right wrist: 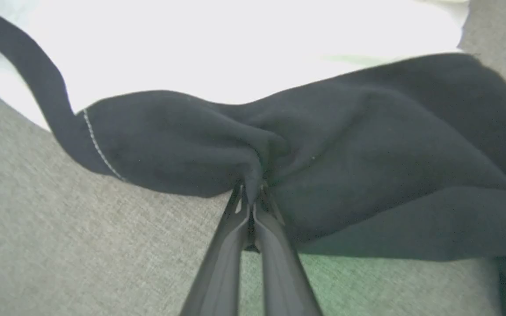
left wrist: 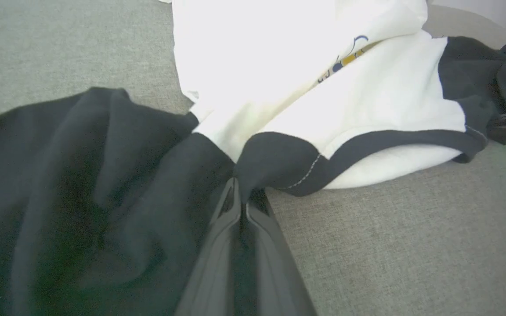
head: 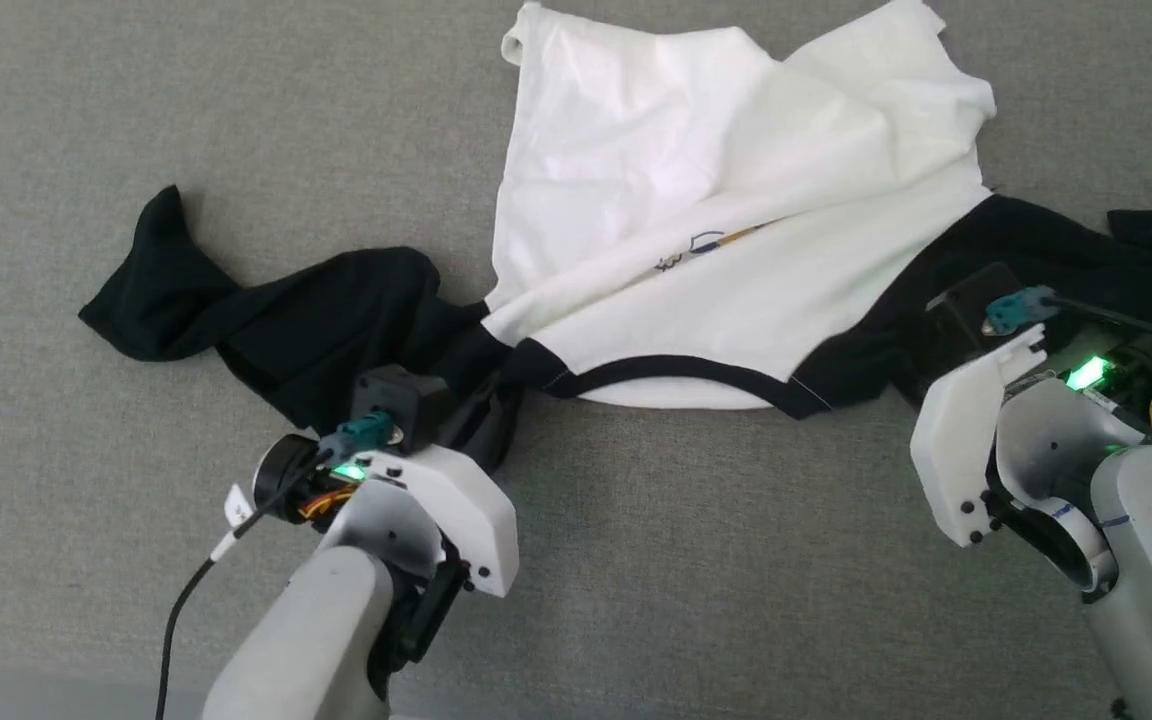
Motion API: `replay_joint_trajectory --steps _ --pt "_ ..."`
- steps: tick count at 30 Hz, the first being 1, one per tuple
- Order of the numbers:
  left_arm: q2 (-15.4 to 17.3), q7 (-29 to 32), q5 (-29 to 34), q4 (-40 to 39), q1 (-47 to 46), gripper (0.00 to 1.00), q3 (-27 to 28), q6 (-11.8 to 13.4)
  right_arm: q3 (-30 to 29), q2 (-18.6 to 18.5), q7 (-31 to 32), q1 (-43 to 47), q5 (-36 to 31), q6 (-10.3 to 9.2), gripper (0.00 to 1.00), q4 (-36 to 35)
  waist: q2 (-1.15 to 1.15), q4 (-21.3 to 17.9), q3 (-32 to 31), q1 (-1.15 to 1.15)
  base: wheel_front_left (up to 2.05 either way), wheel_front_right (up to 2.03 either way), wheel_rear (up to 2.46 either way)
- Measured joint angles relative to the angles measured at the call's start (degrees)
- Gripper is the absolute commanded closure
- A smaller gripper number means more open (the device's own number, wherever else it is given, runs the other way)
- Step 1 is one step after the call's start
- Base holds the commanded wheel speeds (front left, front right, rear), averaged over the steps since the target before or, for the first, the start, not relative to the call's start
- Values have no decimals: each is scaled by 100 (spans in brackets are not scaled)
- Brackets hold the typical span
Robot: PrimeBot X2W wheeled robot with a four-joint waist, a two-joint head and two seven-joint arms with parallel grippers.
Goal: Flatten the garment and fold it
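The garment (head: pixel 696 200), a white T-shirt with black sleeves and black collar band, lies crumpled on the grey surface with its collar toward me. A bit of blue and yellow print (head: pixel 706 243) peeks from a fold. My left gripper (left wrist: pixel 240 186) is shut on the black fabric at the left shoulder (left wrist: pixel 218 162), beside the collar. My right gripper (right wrist: pixel 251 191) is shut on a bunch of black fabric at the right shoulder (right wrist: pixel 279 158). In the head view the left gripper (head: pixel 481 385) and right gripper (head: pixel 911 345) sit at either end of the collar, fingertips buried in dark cloth.
The grey fabric-covered surface (head: pixel 686 560) stretches all round the shirt. The left black sleeve (head: pixel 196 300) trails far to the left; the right sleeve (head: pixel 1136 250) runs off toward the right edge.
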Motion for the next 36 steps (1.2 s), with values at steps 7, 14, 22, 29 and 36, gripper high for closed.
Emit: replay_joint_trajectory --steps 7,14,22,29,36 --pt "-141 -681 -274 -169 -1 100 371 49 -1114 826 -1277 177 -155 1 100 -1 0 -126 -220 0 0 0 0" --pt "-243 -1107 -372 -208 -369 100 569 44 -1638 1432 -2119 6 -275 1 100 169 0 -291 -508 -1 0 0 0" --pt "-56 -606 -347 -116 -1533 100 660 -60 -1867 1572 -2393 -1036 -424 1 100 243 0 -434 -996 -1 0 0 0" --pt "193 -26 -357 223 -2539 100 808 -115 -1771 1508 -2085 -2087 -491 2 100 743 0 -601 -1429 -1 0 0 0" --pt "265 338 -308 704 -3271 100 772 -164 -1766 1408 -2011 -2944 -671 10 100 1493 0 -742 -1856 -2 0 0 0"
